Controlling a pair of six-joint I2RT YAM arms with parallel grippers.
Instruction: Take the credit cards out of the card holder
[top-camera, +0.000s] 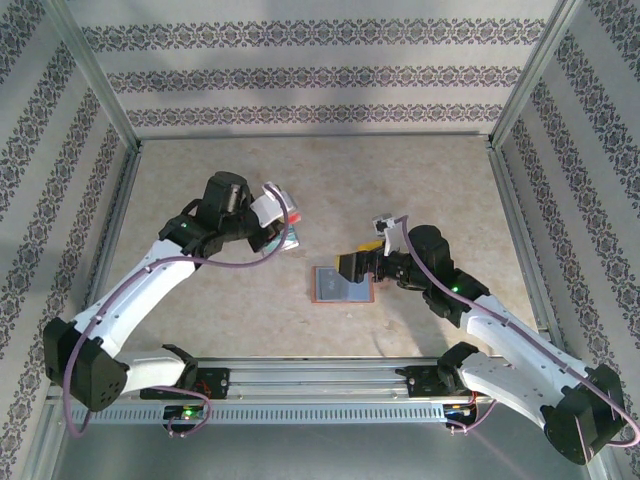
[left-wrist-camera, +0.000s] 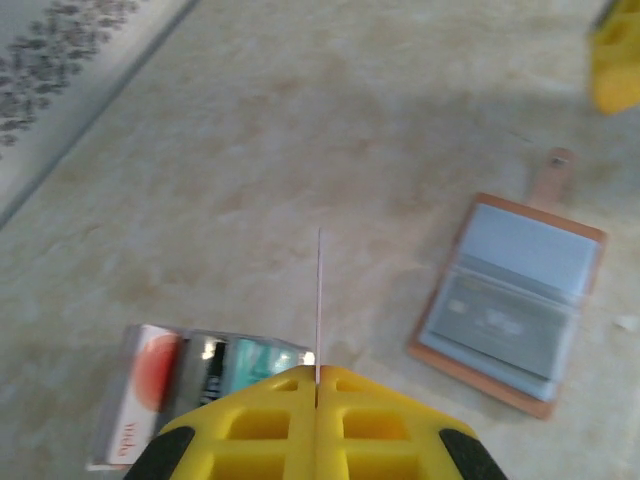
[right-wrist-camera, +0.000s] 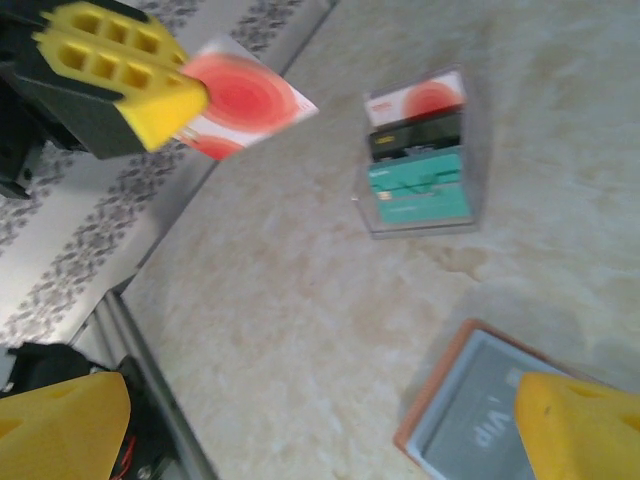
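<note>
The card holder lies open on the table, reddish-brown with grey-blue pockets; a dark grey card marked VIP shows in one pocket. My left gripper is shut on a white credit card with red circles, held above the table and seen edge-on as a thin line between its yellow fingers. Red-white, dark and teal credit cards lie fanned below it. My right gripper is wide open in the air above the holder's back edge, with nothing between its fingers.
The fanned cards sit in a clear plastic tray left of the holder. Patterned walls with metal rails close in the table on three sides. Bare marbled tabletop spreads behind the holder.
</note>
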